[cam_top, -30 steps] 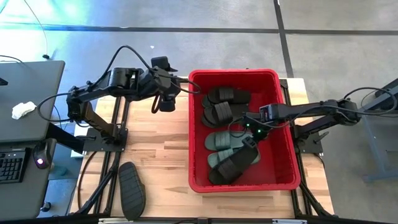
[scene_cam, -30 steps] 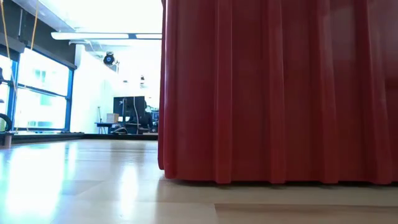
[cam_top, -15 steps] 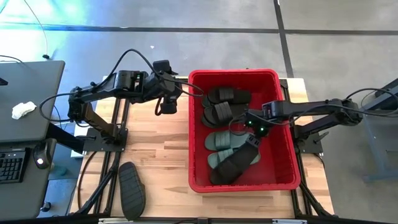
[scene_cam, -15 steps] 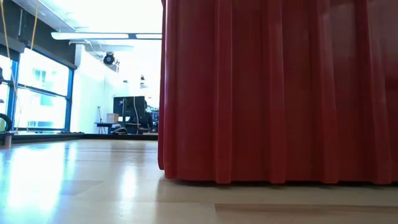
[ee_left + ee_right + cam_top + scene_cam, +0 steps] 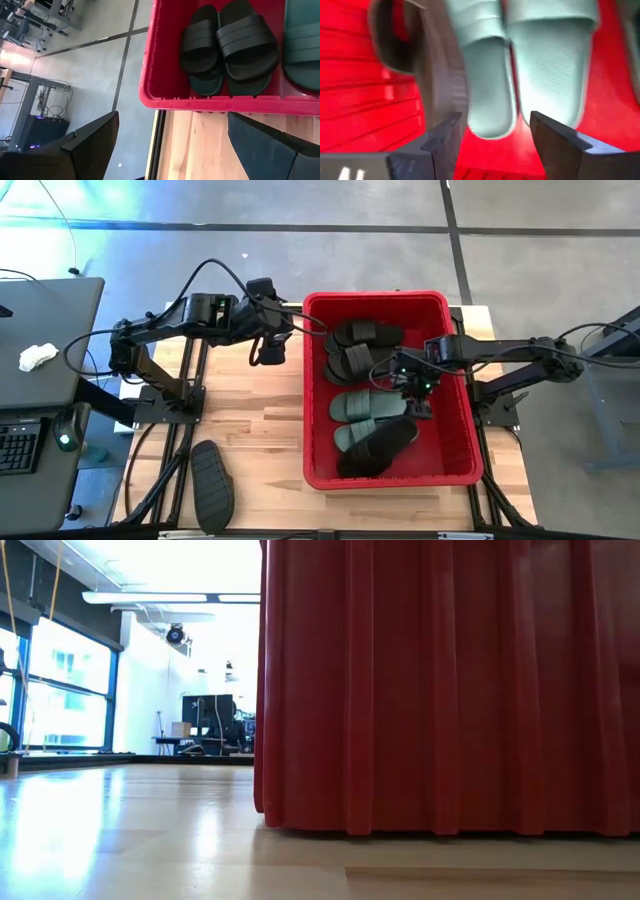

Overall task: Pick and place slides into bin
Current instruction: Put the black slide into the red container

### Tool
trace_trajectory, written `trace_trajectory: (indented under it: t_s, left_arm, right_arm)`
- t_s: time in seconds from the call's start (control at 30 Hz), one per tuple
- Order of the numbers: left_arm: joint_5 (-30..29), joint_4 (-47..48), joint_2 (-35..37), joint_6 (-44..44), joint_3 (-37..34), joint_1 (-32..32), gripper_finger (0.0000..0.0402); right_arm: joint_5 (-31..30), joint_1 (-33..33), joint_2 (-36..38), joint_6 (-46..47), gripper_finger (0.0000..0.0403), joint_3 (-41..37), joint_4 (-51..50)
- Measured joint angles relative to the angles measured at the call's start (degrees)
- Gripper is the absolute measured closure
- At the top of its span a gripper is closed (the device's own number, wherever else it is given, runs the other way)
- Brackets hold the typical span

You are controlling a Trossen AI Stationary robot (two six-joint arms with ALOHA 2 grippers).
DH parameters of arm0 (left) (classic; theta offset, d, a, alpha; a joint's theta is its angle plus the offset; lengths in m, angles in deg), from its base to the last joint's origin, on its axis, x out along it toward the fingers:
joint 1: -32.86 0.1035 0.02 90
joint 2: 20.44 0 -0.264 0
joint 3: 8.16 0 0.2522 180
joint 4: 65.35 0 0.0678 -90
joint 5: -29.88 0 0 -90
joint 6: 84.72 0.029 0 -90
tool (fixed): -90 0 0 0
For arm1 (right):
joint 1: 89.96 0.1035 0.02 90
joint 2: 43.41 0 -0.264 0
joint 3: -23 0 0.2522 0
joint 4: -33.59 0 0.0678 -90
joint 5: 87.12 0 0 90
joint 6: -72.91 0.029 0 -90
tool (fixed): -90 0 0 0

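Hovering inside the bin [image 5: 455,385], our right claw [image 5: 417,393] hangs with its fingers spread and nothing between them, just above the pair of green slides [image 5: 360,406] lying near the middle. A black slide [image 5: 378,448] rests at a slant toward the near wall, right beside that claw, so we judge a drop has just been made and this arm still has work in the bin. Two more black slides [image 5: 360,345] lie side by side at the far end, and from our left wrist view there seems to be a green one tucked under them, though we cannot be sure.

Our left claw [image 5: 268,350] waits over the counter [image 5: 250,430] just left of the bin's far corner, fingers spread wide and empty.

One dark slide [image 5: 212,483] is not yet in: it lies sole-up at the near left edge of the counter, well apart from both claws. We reckon the next move belongs to our right arm, which must stay in the bin and close again on the slanted black slide.
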Motion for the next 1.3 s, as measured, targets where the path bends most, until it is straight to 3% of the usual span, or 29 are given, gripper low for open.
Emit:
trace_trajectory:
  t_s: [0.27, 0.5, 0.77, 1.3]
  left_arm:
    - [0.0, 0.0, 0.0, -0.4, 0.0, 0.0, 0.0048]
    - [0.4, 0.0, 0.0, -1.0, 0.0, 0.0, 0.0048]
    - [0.4, 0.0, 0.0, -1.0, 0.0, 0.0, 0.0048]
    - [0.6, 0.1, 0.0, -1.0, 0.0, 0.0, 0.0048]
  right_arm:
    - [14.3, -4.5, -0.4, -2.0, 0.0183, 0.0, 1.0]
    - [17.3, -2.9, -0.9, -1.4, 0.0183, 0.1, 0.9]
    - [22.8, -2.4, -7.9, -2.3, 0.0183, 0.0, 1.1]
    - [19.1, -2.9, -12.5, -3.4, 0.0183, 0.0, -1.3]
